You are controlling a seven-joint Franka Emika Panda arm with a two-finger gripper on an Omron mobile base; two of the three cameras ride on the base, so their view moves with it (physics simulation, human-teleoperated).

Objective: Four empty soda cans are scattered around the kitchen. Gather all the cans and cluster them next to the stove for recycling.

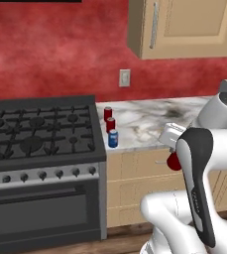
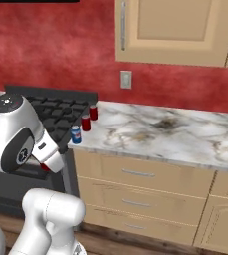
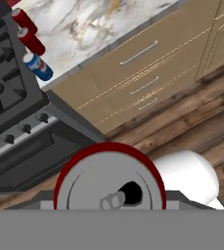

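- Soda can, red (image 3: pixel 108 178), sits right under the hand camera, its silver top and tab opening facing the lens; the claw is closed on it, and its red body peeks out beside the arm over the cabinet fronts (image 1: pixel 173 161).
- Empty and thin-walled, it should be light, slick and easy to dent; a hold across the mid-body with gentle squeeze seems safest.
- Arm is folded, elbow high, hand pointing down in front of the drawers (image 2: pixel 135 174), above tabletop (image 1: pixel 149 119) level.
- Further off, a blue can (image 1: pixel 113 138) and two red cans (image 1: pixel 110 124) stand in a row on the tabletop just beside the stove (image 1: pixel 40 131).
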